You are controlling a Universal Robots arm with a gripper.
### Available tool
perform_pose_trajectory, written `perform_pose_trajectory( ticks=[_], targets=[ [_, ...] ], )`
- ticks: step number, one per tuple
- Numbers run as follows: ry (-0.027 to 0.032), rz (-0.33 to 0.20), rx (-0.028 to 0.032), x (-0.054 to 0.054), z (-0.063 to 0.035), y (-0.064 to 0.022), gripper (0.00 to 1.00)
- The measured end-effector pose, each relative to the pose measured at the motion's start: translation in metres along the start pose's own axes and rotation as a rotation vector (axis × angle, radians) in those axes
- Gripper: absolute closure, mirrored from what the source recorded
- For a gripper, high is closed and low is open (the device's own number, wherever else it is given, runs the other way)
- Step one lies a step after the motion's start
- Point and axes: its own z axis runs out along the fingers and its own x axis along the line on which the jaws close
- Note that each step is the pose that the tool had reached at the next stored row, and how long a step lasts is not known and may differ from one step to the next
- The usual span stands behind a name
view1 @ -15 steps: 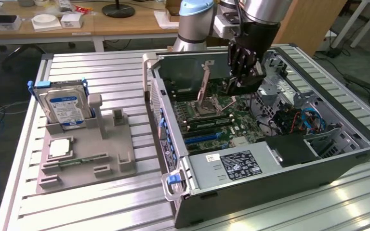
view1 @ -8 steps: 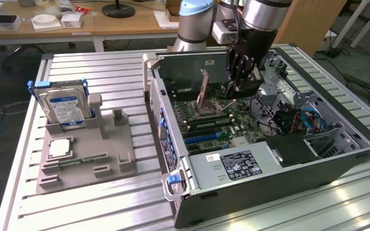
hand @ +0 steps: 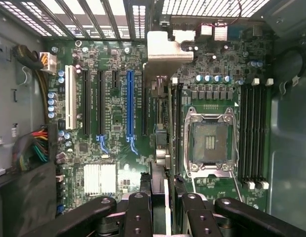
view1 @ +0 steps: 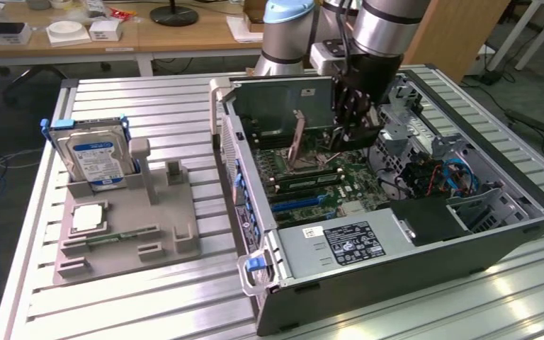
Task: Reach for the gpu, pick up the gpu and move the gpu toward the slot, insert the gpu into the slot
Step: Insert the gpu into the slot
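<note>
— Blue slot (hand: 130,103): do we have the gpu (hand: 163,143) lined up?
— Nearly. Our gripper (hand: 165,210) pinches the gpu edge-on above the motherboard (hand: 108,148), its long axis parallel to the slot, which is just beside it.

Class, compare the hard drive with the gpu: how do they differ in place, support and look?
The hard drive sits in the grey stand outside the case; the gpu is held by the claw inside it, over the motherboard. The hard drive is silver with a blue label; the gpu is a thin dark card with a metal bracket. Shared: both are on edge rather than lying flat.
</note>
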Motion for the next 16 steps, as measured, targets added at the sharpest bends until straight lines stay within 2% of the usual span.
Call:
perform_pose_trajectory(
  ticks=[14, 16],
  targets=[
    [0.0002, 0.0, -0.0001, 0.001, 0.0253, -0.0003, 0.72],
    [0.0003, 0.0, -0.0001, 0.001, 0.0265, -0.0003, 0.72]
  ],
)
